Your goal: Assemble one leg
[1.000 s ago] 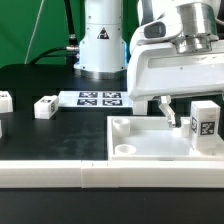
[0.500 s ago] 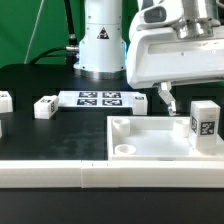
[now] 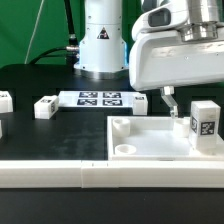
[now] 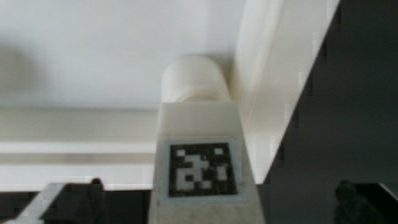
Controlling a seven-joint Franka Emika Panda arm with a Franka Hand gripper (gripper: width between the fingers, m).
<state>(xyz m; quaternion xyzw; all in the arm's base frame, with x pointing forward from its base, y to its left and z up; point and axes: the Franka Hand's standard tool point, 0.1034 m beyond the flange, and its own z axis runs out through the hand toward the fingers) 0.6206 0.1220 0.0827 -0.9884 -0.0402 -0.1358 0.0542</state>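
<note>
A leg, a small white block with a black-and-white tag, stands upright on the large white panel at its corner on the exterior view's right. My gripper hangs just above and around the leg's top, with one dark finger showing beside it. In the wrist view the leg runs up the middle to a rounded end against the panel. The gripper is open, and its fingertips stand well clear on either side of the leg.
Two more legs lie on the black table at the exterior view's left. The marker board lies in front of the robot base. A long white rail runs along the front.
The gripper has barely moved over the last second, and its fingers reach about as far down beside the leg as before. The leg has stayed upright on the panel.
</note>
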